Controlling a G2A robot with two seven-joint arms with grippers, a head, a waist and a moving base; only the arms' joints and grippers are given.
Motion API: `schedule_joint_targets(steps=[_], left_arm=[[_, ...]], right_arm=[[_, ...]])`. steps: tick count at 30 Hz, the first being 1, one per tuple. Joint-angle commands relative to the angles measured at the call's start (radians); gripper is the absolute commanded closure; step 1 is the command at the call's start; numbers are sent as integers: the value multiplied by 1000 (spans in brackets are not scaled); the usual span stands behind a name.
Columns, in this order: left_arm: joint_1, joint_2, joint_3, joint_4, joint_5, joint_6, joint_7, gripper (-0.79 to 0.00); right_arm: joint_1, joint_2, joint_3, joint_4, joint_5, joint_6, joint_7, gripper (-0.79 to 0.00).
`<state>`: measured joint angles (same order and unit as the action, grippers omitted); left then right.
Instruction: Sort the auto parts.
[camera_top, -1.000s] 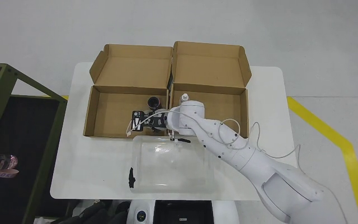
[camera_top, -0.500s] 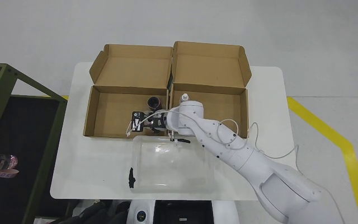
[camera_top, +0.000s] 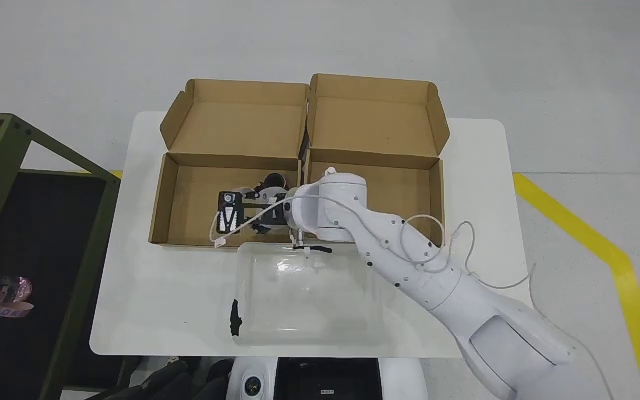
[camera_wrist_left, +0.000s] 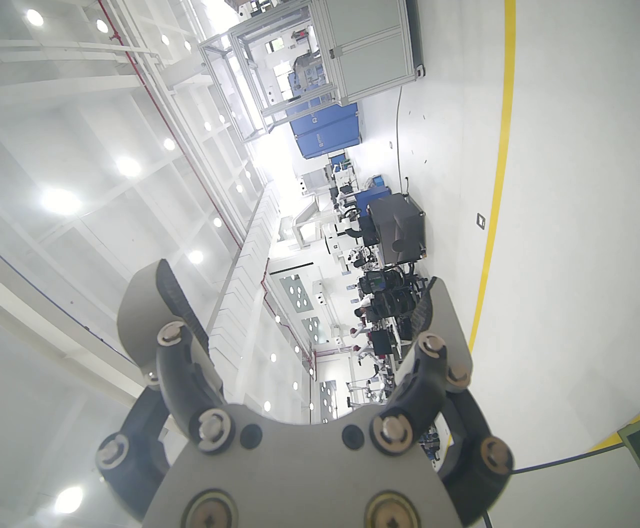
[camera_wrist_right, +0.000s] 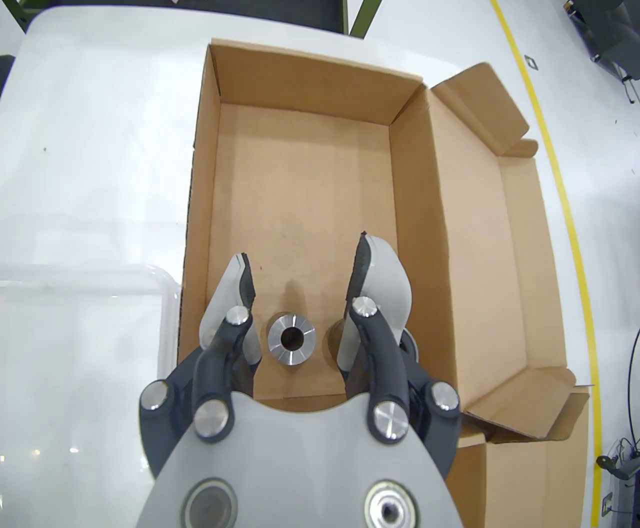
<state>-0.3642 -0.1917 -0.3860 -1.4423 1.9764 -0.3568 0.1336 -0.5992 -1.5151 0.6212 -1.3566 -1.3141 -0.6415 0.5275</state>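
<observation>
Since a second ago your right gripper (camera_wrist_right: 303, 250) slid left over the left box (camera_top: 185, 215), jaws spread, empty. Metal bushing (camera_wrist_right: 291, 339) lies on that box's floor, apparently sorted. Black part (camera_top: 234, 320) at the clear tray's (camera_top: 300, 330) edge looks left to do. Left gripper (camera_wrist_left: 300, 310) jaws spread.

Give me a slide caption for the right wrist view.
Open right gripper over a hollow metal part in an open cardboard box.

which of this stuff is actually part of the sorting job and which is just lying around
Job: metal sleeve, its cardboard box, second cardboard box, clear bin, small black piece at its edge, open right gripper.
Lying about: green rack, yellow floor line.
</observation>
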Motion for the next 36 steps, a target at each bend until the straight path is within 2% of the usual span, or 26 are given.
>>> schedule_joint_targets(steps=[1, 7, 14, 17, 28, 32, 36], left_arm=[[0, 0, 0, 0, 0, 0, 0, -785], [0, 0, 0, 0, 0, 0, 0, -785], [0, 0, 0, 0, 0, 0, 0, -785], [0, 0, 0, 0, 0, 0, 0, -785], [0, 0, 0, 0, 0, 0, 0, -785], [0, 0, 0, 0, 0, 0, 0, -785], [0, 0, 0, 0, 0, 0, 0, -785]], right_arm=[[-12, 5, 18, -27, 4, -1, -1, -369], [-79, 30, 92, -129, 16, -5, -7, -379], [-207, 69, 190, -288, 23, -25, -10, -391], [-266, 86, 239, -343, 22, -32, -16, -419], [-505, 153, 480, -523, 7, -84, -84, -480], [-585, 173, 572, -560, 3, -99, -134, -526], [-663, 190, 667, -595, -20, -79, -206, -631]])
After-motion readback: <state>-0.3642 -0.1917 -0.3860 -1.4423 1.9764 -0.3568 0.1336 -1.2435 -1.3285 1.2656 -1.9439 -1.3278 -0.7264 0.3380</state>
